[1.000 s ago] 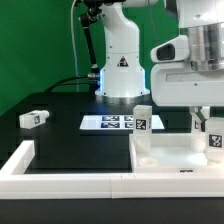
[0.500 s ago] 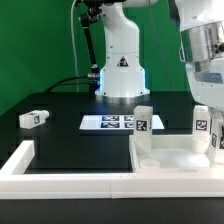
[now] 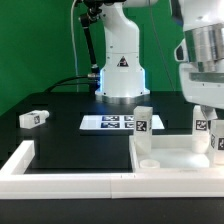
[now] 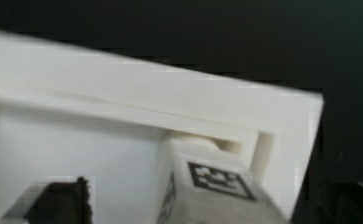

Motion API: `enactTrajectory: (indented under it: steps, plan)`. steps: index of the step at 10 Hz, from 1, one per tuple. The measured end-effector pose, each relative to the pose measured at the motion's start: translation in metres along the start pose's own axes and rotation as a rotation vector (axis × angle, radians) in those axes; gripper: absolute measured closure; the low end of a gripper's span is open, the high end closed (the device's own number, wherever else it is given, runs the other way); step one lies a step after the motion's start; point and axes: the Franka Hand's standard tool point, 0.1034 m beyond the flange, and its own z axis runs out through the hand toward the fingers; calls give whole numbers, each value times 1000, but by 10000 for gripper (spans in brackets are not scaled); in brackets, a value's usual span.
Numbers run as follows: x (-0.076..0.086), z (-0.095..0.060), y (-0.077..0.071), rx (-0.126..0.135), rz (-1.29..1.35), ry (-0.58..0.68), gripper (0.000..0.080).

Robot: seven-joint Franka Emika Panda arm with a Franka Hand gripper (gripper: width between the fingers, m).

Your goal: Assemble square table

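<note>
4 leg blocks, 1 slab, 1 gripper entered. Slab [image 3: 178, 160]: white, flat on the black tabletop [image 3: 60, 138] at the exterior view's right, against the border wall [image 3: 60, 172]. First upright leg [image 3: 143, 120]: stands at a far corner of the slab, tag toward the camera. Second upright leg [image 3: 206, 132]: stands at the near right corner, directly beneath the gripper [image 3: 208, 108]. Gripper: jaws apart, nothing held; in the wrist view 1 dark finger [image 4: 57, 198] stands clear of that leg's side, with a gap between them. Loose leg [image 3: 33, 118]: lies on its side on the tabletop, well apart from the gripper, toward the exterior view's left, past the marker board [image 3: 108, 122]; its long axis is roughly level, running across the exterior view at a slight slant. Judgement: the second upright leg is probably next, to be turned again, which calls for jaws set across the leg's short width.
</note>
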Motion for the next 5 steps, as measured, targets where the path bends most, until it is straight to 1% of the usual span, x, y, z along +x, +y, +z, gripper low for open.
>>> enactTrajectory:
  steps: [1, 3, 4, 5]
  plan:
    - [-4, 0, 0, 3, -17, 2, 157]
    - [-2, 1, 1, 2, -189, 2, 151]
    - [-1, 1, 1, -5, -269, 8, 151]
    - [6, 0, 2, -32, -519, 39, 151]
